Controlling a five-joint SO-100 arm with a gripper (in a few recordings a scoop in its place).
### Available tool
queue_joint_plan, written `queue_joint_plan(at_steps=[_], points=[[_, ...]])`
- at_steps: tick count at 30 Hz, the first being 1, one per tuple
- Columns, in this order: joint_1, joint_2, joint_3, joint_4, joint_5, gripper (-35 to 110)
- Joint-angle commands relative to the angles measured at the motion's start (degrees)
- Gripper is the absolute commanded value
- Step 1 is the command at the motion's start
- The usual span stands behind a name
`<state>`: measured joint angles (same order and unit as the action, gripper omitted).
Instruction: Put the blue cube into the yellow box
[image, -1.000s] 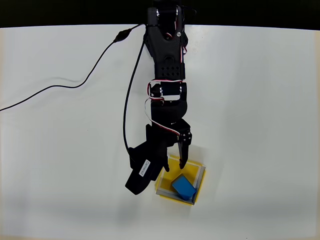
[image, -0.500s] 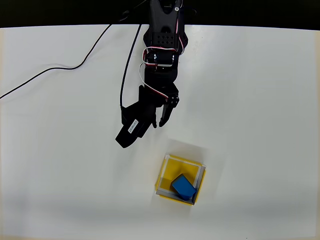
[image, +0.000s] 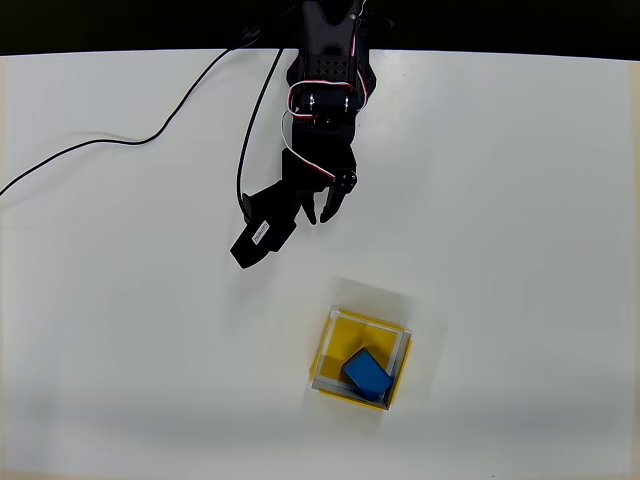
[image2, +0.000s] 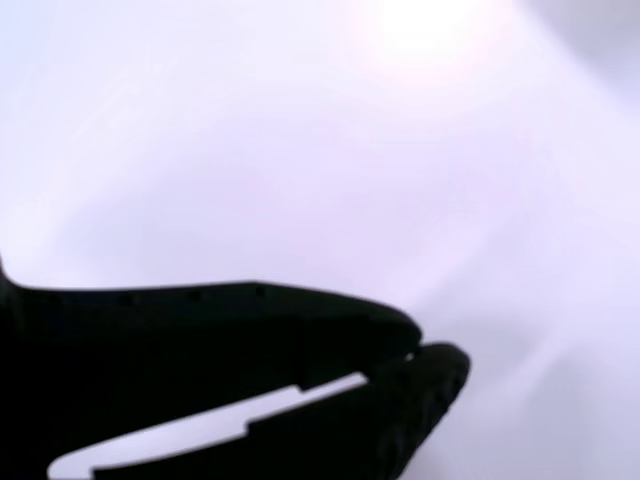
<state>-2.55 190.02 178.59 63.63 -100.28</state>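
Note:
In the overhead view the blue cube (image: 367, 372) lies tilted inside the yellow box (image: 369, 322), low on the table and right of centre. My gripper (image: 321, 214) hangs well above the box in the picture, up and to the left of it, pulled back toward the arm's base. Its black fingertips meet in the wrist view, gripper (image2: 415, 353), with nothing between them and only pale table behind.
A black cable (image: 150, 138) snakes across the upper left of the white table from the arm's base. The table's far edge (image: 500, 53) runs along the top, dark beyond it.
The gripper has drawn back from over the yellow box toward the base, up the picture, and has shut. The blue cube stays in the box.

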Motion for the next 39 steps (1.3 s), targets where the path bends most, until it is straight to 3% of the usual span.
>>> queue_joint_plan(at_steps=[1, 5, 39], points=[[0.4, 1.7, 1.7, 7.9, 1.9, 0], [0.2, 1.7, 1.7, 14.2, 5.5, 0], [1.8, 1.5, 1.7, 14.2, 8.2, 0]])
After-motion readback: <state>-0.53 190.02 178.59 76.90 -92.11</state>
